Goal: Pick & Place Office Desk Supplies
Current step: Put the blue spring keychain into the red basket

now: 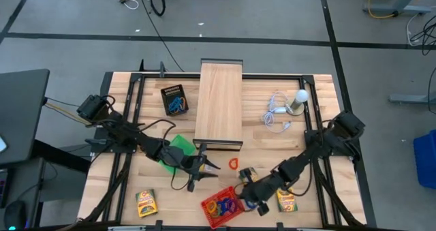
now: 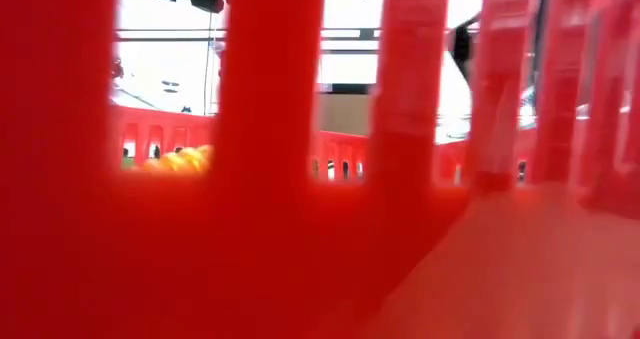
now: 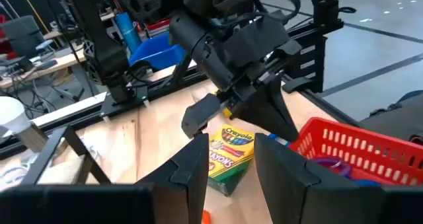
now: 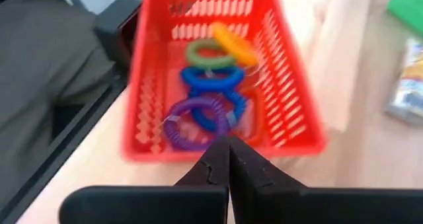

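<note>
My right tool (image 4: 229, 163) has its fingers pressed together with nothing between them, and it hangs just beside the near edge of the red basket (image 1: 208, 219) at the front of the table (image 1: 122, 129). In the right wrist view the basket (image 4: 291, 118) holds coiled loops: a purple loop (image 4: 192, 123), a blue loop (image 4: 210, 78), a green loop (image 4: 201, 52) and an orange-yellow loop (image 4: 232, 40) lie together on its floor.

My left tool (image 1: 203, 168) sits left of the basket, near the front end of the long pale wooden box (image 1: 219, 101). Its fingers (image 3: 198, 164) stand partly spread, with nothing visible between them. A green sheet (image 1: 182, 144) lies under my left arm.

One orange loop (image 1: 234, 163) lies alone on the table between my two tools. A crayon box (image 1: 146, 202) lies at the front left of the table. A second crayon box (image 1: 287, 201) lies just right of my right tool; in the left wrist view another box (image 3: 230, 156) stands upright beside the basket.

A dark box (image 1: 175, 99) left of the wooden box carries what looks like more blue and orange loops, too small to tell for sure. The white bulb (image 1: 300, 97) with its cable stands at the far right.

The low view is filled by the basket's red slats.
</note>
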